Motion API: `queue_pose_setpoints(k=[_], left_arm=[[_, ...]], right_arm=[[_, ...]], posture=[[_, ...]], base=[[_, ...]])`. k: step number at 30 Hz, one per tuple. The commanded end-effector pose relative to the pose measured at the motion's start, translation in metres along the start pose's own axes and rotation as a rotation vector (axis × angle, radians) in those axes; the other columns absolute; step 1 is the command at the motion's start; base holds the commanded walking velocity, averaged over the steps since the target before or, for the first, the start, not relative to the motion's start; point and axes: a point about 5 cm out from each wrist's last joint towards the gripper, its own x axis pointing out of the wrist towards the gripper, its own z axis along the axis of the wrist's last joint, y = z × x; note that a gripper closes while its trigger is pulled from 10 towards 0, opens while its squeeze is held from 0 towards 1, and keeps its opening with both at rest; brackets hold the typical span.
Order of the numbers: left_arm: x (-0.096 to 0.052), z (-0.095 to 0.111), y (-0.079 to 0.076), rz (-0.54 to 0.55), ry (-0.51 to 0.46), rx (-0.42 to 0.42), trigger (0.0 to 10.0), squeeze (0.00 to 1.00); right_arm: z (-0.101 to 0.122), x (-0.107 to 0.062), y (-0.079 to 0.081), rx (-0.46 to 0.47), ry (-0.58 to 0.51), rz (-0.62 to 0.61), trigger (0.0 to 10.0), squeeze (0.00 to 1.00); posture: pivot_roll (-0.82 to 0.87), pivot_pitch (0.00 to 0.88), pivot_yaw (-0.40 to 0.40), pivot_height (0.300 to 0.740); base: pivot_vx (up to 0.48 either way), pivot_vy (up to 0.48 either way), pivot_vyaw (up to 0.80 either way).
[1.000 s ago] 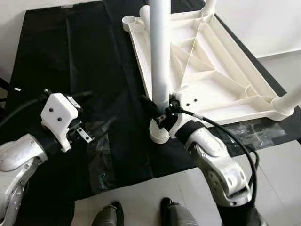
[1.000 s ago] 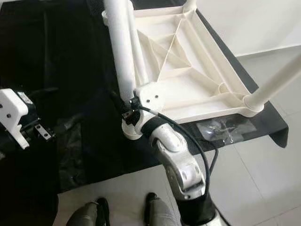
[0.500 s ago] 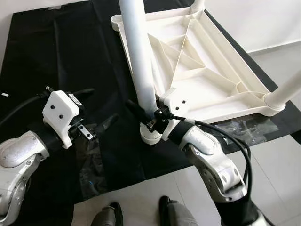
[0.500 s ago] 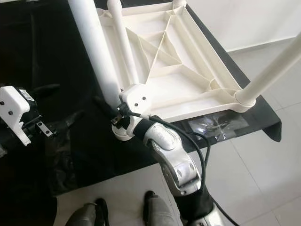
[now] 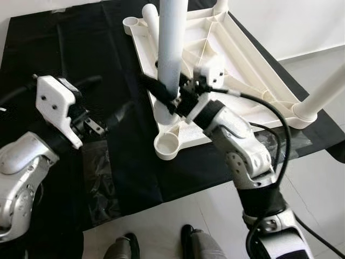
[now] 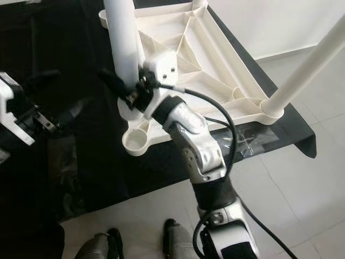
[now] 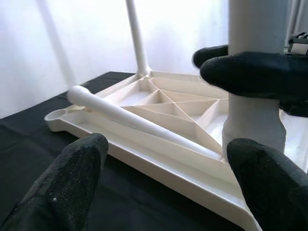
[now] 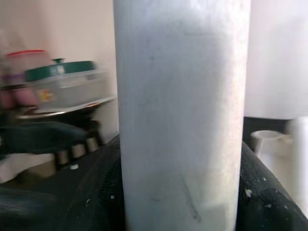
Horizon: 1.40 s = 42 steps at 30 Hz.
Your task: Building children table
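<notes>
I see my right gripper [image 5: 167,100] clenched on white table leg [image 5: 171,48], upright over upside-down tabletop [image 5: 253,75] on black cloth [image 5: 81,59]. Left gripper [image 5: 94,124] released, nearby, empty.

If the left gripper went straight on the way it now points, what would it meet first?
Probably the upright leg held by the right gripper, or the tabletop's near edge below it. The left gripper is open; depth is unclear, so which comes first is uncertain.

Showing silver jointed arms, white screw-dotted wrist housings, long black fingers [image 7: 79,183], and a black cable looping along the right forearm.
</notes>
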Motion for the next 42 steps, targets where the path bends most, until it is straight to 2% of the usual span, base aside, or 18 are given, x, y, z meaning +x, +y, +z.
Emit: queue_pose_setpoints(k=[1, 5, 7, 10, 16, 24, 42], left_arm=[[-0.002, -0.001, 0.001, 0.011, -0.001, -0.018, 10.0, 0.00], [0.000, -0.001, 0.003, 0.015, -0.005, -0.020, 10.0, 0.00], [0.002, 0.000, 0.005, 0.019, -0.014, -0.022, 10.0, 0.00], [0.002, 0.001, 0.007, 0.024, -0.025, -0.032, 10.0, 0.00], [0.003, 0.001, 0.007, 0.030, -0.029, -0.042, 10.0, 0.00], [0.000, -0.001, 0.010, 0.049, -0.017, -0.047, 10.0, 0.00], [-0.006, -0.017, 0.013, 0.107, 0.038, -0.051, 10.0, 0.00]], right_arm=[[0.000, 0.000, -0.001, -0.023, -0.004, -0.022, 10.0, 0.00], [-0.008, -0.001, -0.012, -0.062, 0.039, -0.090, 10.0, 0.00], [-0.014, -0.002, -0.024, -0.104, 0.082, -0.149, 10.0, 0.00], [-0.016, -0.002, -0.030, -0.142, 0.098, -0.161, 10.0, 0.00], [-0.017, -0.002, -0.033, -0.166, 0.106, -0.171, 10.0, 0.00], [-0.023, -0.004, -0.039, -0.249, 0.141, -0.236, 10.0, 0.00], [-0.027, -0.002, -0.041, -0.256, 0.129, -0.237, 10.0, 0.00]], posture=[[-0.16, 0.185, 0.000, 0.740], [-0.16, 0.177, 0.003, 0.740], [-0.16, 0.171, 0.006, 0.740], [-0.16, 0.167, 0.008, 0.740], [-0.16, 0.164, 0.011, 0.740], [-0.16, 0.155, 0.019, 0.740], [-0.16, 0.140, 0.027, 0.740]], base=[[0.000, 0.000, 0.00], [0.000, 0.000, 0.00], [0.000, 0.000, 0.00], [0.000, 0.000, 0.00], [0.000, 0.000, 0.00], [0.000, 0.000, 0.00], [0.000, 0.000, 0.00]])
